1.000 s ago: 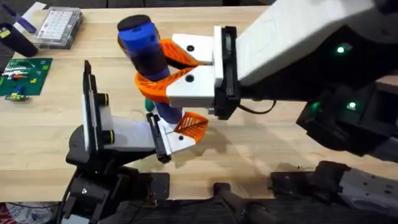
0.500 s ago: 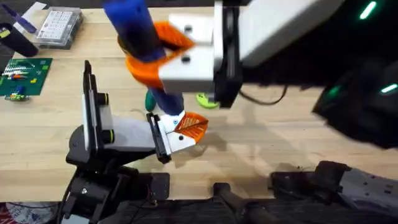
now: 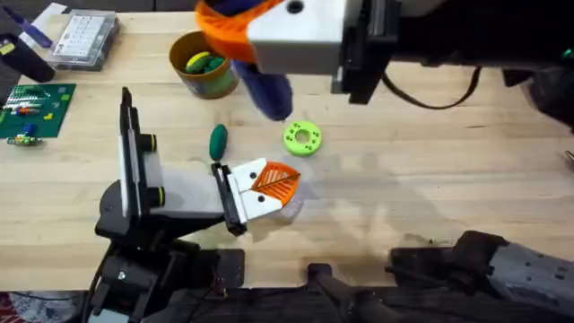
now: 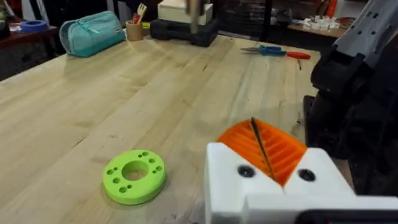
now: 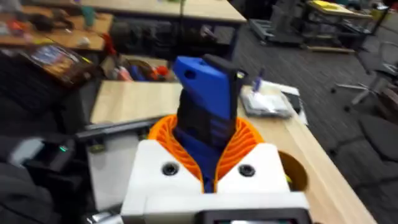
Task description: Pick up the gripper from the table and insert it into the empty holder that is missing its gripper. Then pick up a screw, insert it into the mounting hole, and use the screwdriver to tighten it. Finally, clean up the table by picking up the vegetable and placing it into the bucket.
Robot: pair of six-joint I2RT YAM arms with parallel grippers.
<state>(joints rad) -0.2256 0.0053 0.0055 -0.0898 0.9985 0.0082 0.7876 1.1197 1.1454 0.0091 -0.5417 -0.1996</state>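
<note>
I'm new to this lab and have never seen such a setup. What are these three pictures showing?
Two robot arms work at a wooden table. One picture looks down from above; the other two come from cameras on each wrist. The right gripper, with white fingers and orange pads, is shut on the blue screwdriver, lifted above the table. The left gripper rests low, its pads together, holding nothing. On the table lie a dark green vegetable, a light green disc and a bucket.

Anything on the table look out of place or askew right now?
Nothing spilled or damaged. The vegetable lies loose on the table, outside the bucket, near a light green ring. The right hand holds the screwdriver aloft, so cleanup is not yet done. The left hand is shut and empty.
</note>
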